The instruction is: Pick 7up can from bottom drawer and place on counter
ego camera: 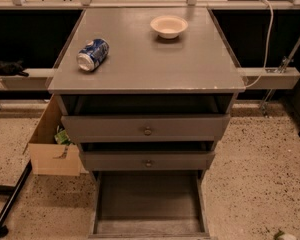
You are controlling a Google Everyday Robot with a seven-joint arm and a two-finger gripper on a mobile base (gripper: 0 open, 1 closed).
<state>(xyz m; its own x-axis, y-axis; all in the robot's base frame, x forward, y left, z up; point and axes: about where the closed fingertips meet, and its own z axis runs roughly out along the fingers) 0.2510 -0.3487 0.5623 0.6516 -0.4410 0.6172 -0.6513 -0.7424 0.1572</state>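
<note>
Grey counter [150, 66] carries a blue-and-white can [92, 54] lying on its side near the left edge and a pale bowl [169, 26] towards the back. Below it, the bottom drawer [149, 199] stands pulled out. A small pale-and-green object [283, 235] shows at the lower right, cut off by the edge; I cannot tell whether it is the 7up can. The gripper is out of view, so I cannot tell how its jaws stand.

Dim, light seemingly from above, faint sheen on counter [150, 59], deep shadow beneath
</note>
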